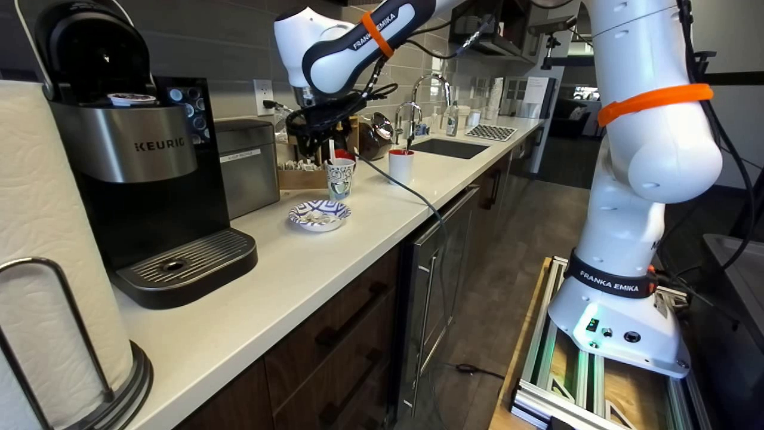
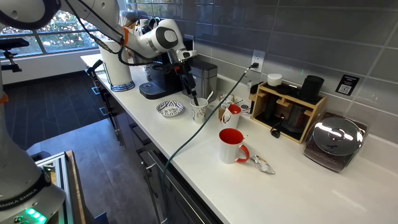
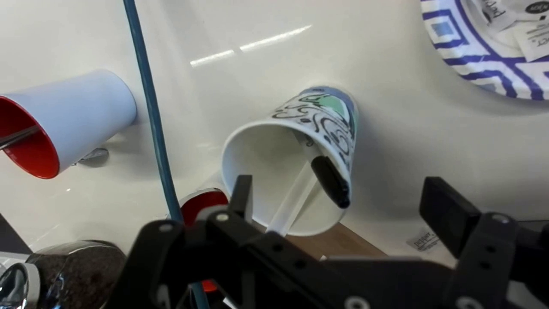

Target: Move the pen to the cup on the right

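Observation:
The pen, a marker with a black cap (image 3: 330,182), leans inside a patterned paper cup (image 3: 319,116) beside a white plastic stick (image 3: 291,201). The paper cup stands upright on the counter in both exterior views (image 1: 340,182) (image 2: 199,113). My gripper (image 3: 336,184) is open and empty, its fingers apart on either side of the pen in the wrist view. In both exterior views the gripper (image 1: 307,143) (image 2: 192,91) points down over the paper cup. A white mug with a red inside (image 3: 81,116) holds a metal utensil; it also shows in both exterior views (image 1: 401,168) (image 2: 229,151).
A patterned bowl (image 2: 160,110) with packets stands beside the paper cup. A teal cable (image 2: 189,138) crosses between the cups. Another red-lined cup (image 2: 232,119) stands near the wooden organizer (image 2: 276,130). The coffee maker (image 1: 125,143) and a glass jar (image 2: 335,140) also stand there.

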`<state>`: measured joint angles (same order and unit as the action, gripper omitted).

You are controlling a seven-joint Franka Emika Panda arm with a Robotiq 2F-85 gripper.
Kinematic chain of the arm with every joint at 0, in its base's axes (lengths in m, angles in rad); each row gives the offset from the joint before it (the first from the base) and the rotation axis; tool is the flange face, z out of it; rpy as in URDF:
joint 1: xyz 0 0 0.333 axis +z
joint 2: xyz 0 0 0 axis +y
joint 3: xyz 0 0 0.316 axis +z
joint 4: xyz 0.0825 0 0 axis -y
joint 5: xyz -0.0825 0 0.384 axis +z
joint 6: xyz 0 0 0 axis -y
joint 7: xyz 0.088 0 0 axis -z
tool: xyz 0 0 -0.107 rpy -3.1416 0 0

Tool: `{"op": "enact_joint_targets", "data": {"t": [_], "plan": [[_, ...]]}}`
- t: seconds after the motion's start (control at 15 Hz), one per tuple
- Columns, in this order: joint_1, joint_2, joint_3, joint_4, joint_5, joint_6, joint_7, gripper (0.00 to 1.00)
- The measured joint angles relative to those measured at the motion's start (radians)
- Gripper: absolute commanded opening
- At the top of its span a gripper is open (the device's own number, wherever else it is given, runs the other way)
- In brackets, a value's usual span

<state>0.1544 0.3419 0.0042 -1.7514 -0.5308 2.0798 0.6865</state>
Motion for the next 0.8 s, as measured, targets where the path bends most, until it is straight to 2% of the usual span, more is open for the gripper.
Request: {"op": "enact_joint_targets", "data": {"t": [0.07,0.13,0.2,0.27,0.4,0.53,0.6,0.67,0.73,0.8], "plan": [[0.001,0.006,-0.007,0.003,0.0,0.0,0.003,0.9],[0.002,0.013,-0.014,0.009,0.0,0.0,0.006,0.84],[0.002,0.021,-0.019,0.017,0.0,0.0,0.01,0.71],[0.003,0.028,-0.024,0.024,0.0,0.0,0.014,0.72],[0.005,0.038,-0.029,0.037,0.002,0.0,0.018,0.63],[0.007,0.041,-0.03,0.048,0.004,-0.001,0.018,0.64],[0.009,0.041,-0.03,0.051,0.005,-0.001,0.018,0.59],[0.01,0.04,-0.03,0.054,0.005,-0.001,0.018,0.6],[0.012,0.04,-0.031,0.058,0.005,-0.001,0.018,0.55],[0.013,0.04,-0.031,0.061,0.005,-0.001,0.018,0.54]]}}
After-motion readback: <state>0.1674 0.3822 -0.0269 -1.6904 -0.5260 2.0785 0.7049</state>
